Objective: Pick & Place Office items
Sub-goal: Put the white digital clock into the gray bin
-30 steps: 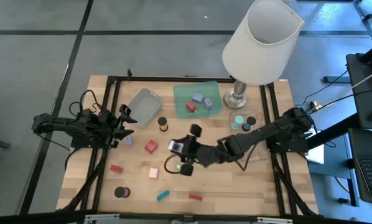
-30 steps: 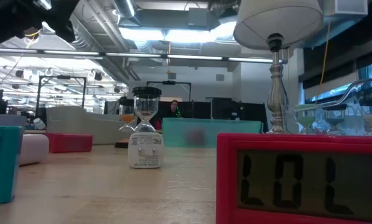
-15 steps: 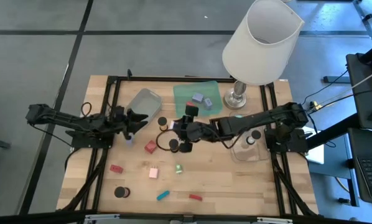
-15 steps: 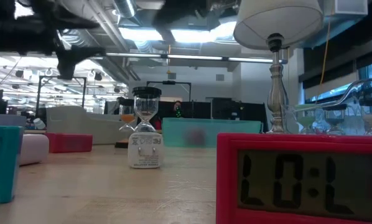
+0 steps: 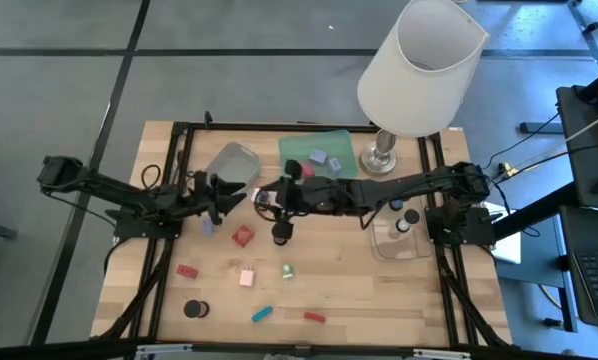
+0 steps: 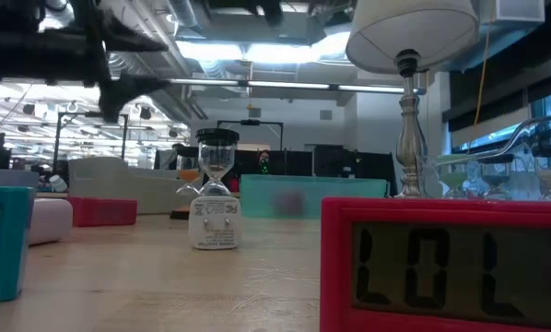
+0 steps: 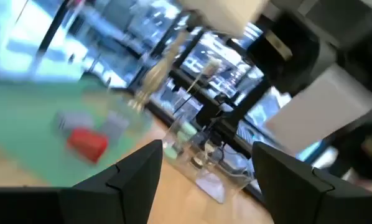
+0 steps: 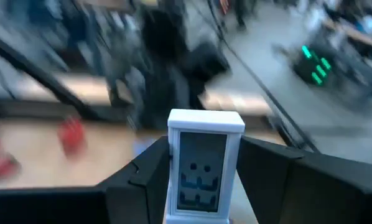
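Observation:
My right gripper (image 5: 267,198) reaches across from the table's right, between the grey tray (image 5: 232,168) and the green tray (image 5: 319,158), and is shut on a small white block with a display face (image 8: 204,155). My left gripper (image 5: 236,194) is open and empty, just left of it, by the grey tray. Lying flat on the wood are a red block (image 5: 242,236), a lavender piece (image 5: 208,226), a red bar (image 5: 186,271), a pink block (image 5: 246,278), a mint-green piece (image 5: 287,271), a black cylinder (image 5: 195,309), a teal bar (image 5: 262,314) and another red bar (image 5: 313,317). My right gripper pinches the white block between its two fingers, which lie against the block's lower sides (image 8: 175,186). The block stands upright between the fingers (image 8: 142,177) with its display face toward the wrist camera. It is lifted clear of the table.
The green tray holds a red block (image 7: 86,142) and lavender blocks. A clear tray (image 5: 399,238) at the right holds small caps. The white-shaded lamp (image 5: 419,65) stands at the far right. A red clock (image 6: 446,267) and an hourglass (image 6: 216,171) show in the low view.
My right gripper has carried the white block from the table's middle toward the far side and slightly left, to between the grey and green trays. My left gripper has moved toward the table's right, nearer the right gripper.

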Tool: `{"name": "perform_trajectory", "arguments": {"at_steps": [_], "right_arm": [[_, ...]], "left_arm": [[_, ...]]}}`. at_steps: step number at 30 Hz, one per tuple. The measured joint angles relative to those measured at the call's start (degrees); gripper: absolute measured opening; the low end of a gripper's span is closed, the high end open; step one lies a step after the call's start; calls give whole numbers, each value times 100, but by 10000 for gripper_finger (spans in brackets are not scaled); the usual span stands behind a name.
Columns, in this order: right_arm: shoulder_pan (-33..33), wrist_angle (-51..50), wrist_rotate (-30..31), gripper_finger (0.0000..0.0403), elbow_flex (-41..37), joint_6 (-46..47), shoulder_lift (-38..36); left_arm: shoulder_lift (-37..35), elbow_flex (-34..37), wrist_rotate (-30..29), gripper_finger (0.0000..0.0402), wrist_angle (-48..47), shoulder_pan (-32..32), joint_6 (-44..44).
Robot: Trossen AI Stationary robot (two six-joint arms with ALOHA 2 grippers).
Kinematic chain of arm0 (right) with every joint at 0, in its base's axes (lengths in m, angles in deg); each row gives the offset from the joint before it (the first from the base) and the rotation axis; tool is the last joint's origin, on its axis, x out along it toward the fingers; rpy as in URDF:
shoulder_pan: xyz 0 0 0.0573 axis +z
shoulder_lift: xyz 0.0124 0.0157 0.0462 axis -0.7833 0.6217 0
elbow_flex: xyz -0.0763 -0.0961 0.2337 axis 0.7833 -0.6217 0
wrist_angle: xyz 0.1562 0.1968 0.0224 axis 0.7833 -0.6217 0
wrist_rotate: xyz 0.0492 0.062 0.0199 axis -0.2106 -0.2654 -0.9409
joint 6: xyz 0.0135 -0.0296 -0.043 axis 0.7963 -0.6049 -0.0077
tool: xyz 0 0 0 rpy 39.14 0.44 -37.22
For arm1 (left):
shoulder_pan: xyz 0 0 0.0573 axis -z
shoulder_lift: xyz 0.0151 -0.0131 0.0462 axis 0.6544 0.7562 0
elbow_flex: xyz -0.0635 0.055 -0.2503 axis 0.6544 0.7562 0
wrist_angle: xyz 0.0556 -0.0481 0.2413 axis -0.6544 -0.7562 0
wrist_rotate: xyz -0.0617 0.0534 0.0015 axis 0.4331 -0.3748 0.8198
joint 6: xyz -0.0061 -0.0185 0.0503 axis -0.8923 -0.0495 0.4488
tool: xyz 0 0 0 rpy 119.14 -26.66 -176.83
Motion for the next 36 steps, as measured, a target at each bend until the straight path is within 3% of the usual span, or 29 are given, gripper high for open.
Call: {"name": "perform_trajectory", "arguments": {"at_steps": [3, 6, 11, 16, 22, 30, 36], "right_arm": [[-58, 820, -456, 159, 0, 32, 0], [-130, 1205, -473, 160, 2, 243, 0], [-227, 1491, -396, 167, 1, 186, 0], [-293, 1503, -398, 168, 0, -234, 0], [-367, 1662, 129, 168, 0, -299, 82], [-388, 1630, 229, 169, 0, -302, 83], [-388, 1549, 692, 169, 0, -399, 83]], "left_arm": [[150, -167, 159, 245, 215, 148, 1337], [238, -392, 73, 245, 212, 372, 2804], [483, -821, -601, 245, 209, 664, 4538], [827, -1305, -1217, 245, 206, 729, 4817], [1280, -1741, -1555, 245, 169, 729, 5065], [1512, -2114, -1756, 244, 162, 729, 4856], [1510, -2259, -1924, 244, 148, 726, 4401]]}}
